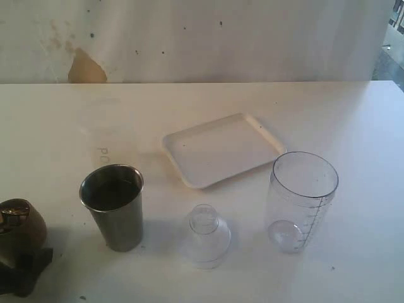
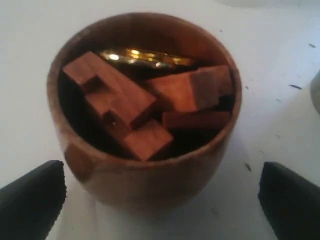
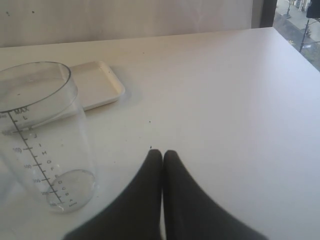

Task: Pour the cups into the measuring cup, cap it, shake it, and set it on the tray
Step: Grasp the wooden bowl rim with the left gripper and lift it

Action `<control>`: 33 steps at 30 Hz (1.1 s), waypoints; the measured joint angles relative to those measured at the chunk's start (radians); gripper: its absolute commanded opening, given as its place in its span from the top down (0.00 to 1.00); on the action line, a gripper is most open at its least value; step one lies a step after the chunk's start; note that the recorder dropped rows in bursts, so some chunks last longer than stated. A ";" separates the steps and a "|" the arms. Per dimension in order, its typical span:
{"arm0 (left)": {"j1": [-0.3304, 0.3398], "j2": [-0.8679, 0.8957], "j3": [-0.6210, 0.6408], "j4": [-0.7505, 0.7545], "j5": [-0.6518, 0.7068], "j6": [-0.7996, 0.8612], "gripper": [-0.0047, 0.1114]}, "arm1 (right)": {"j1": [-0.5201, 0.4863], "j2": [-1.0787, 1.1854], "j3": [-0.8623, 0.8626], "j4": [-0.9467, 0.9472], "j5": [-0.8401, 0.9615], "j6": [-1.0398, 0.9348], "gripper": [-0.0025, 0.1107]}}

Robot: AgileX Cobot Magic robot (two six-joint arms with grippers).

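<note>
The small brown cup (image 2: 145,105) holds several wooden blocks and something gold. It stands at the table's near left (image 1: 20,224). My left gripper (image 2: 162,200) is open, with a black finger (image 2: 32,202) on either side of the cup, both apart from its wall. The steel tumbler (image 1: 113,205) stands upright to the cup's right. The clear measuring cup (image 1: 302,202) stands empty and upright at the right (image 3: 42,135). Beside it, my right gripper (image 3: 162,152) is shut on nothing above bare table. The white tray (image 1: 221,148) lies behind the cups. The frosted cup stands behind the steel tumbler.
A small clear domed lid (image 1: 207,237) sits between the tumbler and the measuring cup. A pale wall with a brown stain (image 1: 85,68) runs behind the table's far edge. The table's right edge (image 3: 295,50) shows in the right wrist view.
</note>
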 measured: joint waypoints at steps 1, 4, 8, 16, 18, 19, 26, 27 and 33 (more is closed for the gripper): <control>0.000 0.016 -0.005 0.000 -0.002 0.005 0.06 | 0.000 0.000 0.000 0.000 0.000 0.000 0.98; 0.000 0.055 -0.029 -0.001 -0.008 0.021 0.06 | 0.000 0.000 0.000 0.000 0.000 0.000 0.98; 0.000 0.102 -0.058 -0.002 -0.023 0.030 0.06 | 0.000 0.000 0.000 0.000 0.000 0.000 0.98; 0.000 0.140 -0.078 -0.005 -0.072 0.034 0.06 | 0.000 0.000 0.000 0.000 0.000 0.000 0.98; 0.000 0.140 -0.078 -0.005 -0.087 0.034 0.06 | 0.000 0.000 0.000 0.000 0.000 0.000 0.98; 0.000 0.140 -0.078 -0.005 -0.095 0.036 0.06 | 0.000 0.000 0.000 0.000 0.000 0.000 0.98; 0.000 0.140 -0.078 -0.021 -0.142 0.048 0.06 | 0.000 0.000 0.000 0.000 0.000 0.000 0.98; 0.000 0.140 -0.078 -0.027 -0.142 0.048 0.06 | 0.000 0.000 0.000 0.000 0.000 0.000 0.98; 0.000 0.140 -0.078 -0.046 -0.158 0.056 0.06 | 0.000 0.000 0.000 0.000 0.000 0.008 0.98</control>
